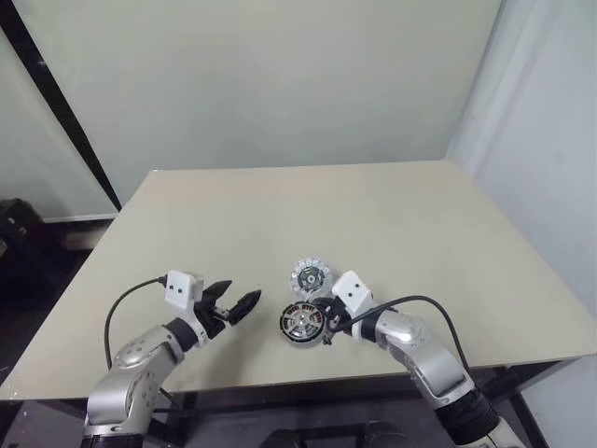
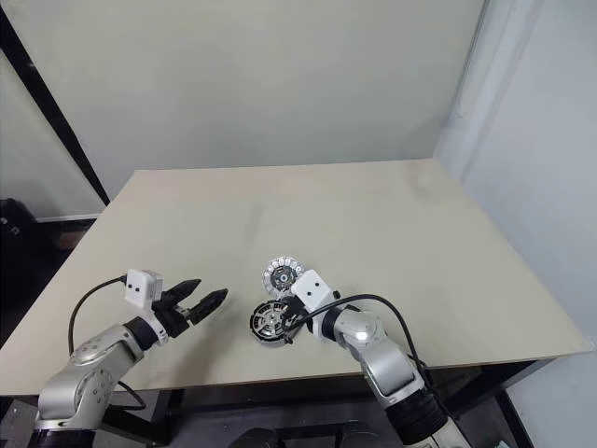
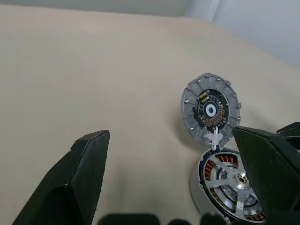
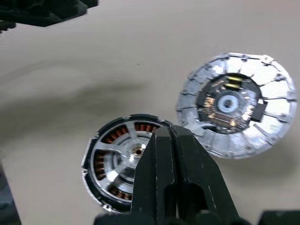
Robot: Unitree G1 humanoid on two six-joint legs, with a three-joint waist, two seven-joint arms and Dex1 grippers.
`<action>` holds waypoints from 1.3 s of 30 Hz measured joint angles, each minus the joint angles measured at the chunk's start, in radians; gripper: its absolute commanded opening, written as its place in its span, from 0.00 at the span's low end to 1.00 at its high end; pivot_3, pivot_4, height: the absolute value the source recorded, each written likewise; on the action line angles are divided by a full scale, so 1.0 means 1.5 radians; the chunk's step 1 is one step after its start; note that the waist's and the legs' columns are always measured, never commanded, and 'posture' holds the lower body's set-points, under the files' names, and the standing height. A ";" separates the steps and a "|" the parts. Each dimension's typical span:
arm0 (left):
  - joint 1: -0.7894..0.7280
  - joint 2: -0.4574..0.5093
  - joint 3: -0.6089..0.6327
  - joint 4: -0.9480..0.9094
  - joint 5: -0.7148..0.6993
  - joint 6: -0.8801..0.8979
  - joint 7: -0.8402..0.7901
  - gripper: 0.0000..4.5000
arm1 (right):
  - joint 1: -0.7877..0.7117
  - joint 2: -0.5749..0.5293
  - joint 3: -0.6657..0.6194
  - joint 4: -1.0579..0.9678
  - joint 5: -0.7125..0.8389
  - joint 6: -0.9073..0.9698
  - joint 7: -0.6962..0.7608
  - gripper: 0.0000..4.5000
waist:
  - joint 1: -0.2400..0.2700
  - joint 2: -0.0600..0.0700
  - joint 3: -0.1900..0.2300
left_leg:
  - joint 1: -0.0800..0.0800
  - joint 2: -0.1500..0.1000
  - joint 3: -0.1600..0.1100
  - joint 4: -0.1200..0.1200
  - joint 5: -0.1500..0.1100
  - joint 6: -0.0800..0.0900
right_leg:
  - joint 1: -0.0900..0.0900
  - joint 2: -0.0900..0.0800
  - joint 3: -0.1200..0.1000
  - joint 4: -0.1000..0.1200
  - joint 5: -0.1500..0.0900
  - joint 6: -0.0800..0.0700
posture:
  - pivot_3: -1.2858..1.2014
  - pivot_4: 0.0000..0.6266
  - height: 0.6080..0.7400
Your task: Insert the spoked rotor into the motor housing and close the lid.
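Black right gripper (image 4: 165, 140) pinched together, angled down over spoked rotor (image 1: 301, 324) seated in motor housing (image 4: 89, 165) on table (image 1: 401, 224); lid (image 1: 311, 276) just beyond. Left gripper (image 1: 238, 301) spread wide, hovering aside.

A bare robotics test room or lab: a plain beige table (image 1: 392, 215) stands against blank pale walls (image 1: 280, 75) filling the upper frame. Small motor parts (image 1: 303, 322) lie at the table's lower centre.
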 measured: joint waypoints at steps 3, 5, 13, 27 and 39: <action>0.009 0.000 0.000 0.003 0.011 -0.011 -0.009 1.00 | -0.009 0.002 0.009 0.009 -0.003 -0.002 0.001 0.01 | 0.000 0.000 0.000 | 0.000 0.000 0.000 0.000 0.000 0.000 | 0.000 0.000 0.000 0.000 0.000 0.000 | 0.52 0.00 1.00; 0.013 0.000 -0.001 0.004 0.013 -0.014 -0.014 1.00 | -0.017 0.008 0.013 0.017 -0.005 -0.005 0.000 0.01 | 0.000 0.000 0.000 | 0.000 0.000 0.000 0.000 0.000 0.000 | 0.000 0.000 0.000 0.000 0.000 0.000 | 0.52 0.00 1.00; 0.029 0.000 -0.009 0.004 0.025 -0.014 -0.022 1.00 | -0.021 0.039 0.039 0.156 -0.025 -0.060 0.003 0.01 | -0.002 0.000 0.000 | 0.001 0.000 0.000 0.000 0.000 0.000 | 0.000 0.000 0.000 0.000 0.000 0.000 | 0.52 0.00 1.00; 0.025 -0.001 -0.014 0.008 0.036 -0.012 -0.027 1.00 | -0.052 0.054 0.020 0.116 -0.029 -0.070 0.011 0.01 | -0.004 0.001 -0.001 | 0.001 0.000 0.000 0.000 0.000 0.000 | 0.000 0.000 0.000 0.001 0.001 0.001 | 0.52 0.00 1.00; 0.034 -0.001 -0.008 0.026 0.037 -0.012 -0.027 1.00 | -0.070 0.086 0.041 0.250 -0.053 -0.101 0.007 0.01 | -0.004 0.001 -0.001 | 0.002 0.000 0.000 0.000 0.000 0.000 | 0.001 0.000 0.000 0.001 0.001 0.001 | 0.52 0.00 1.00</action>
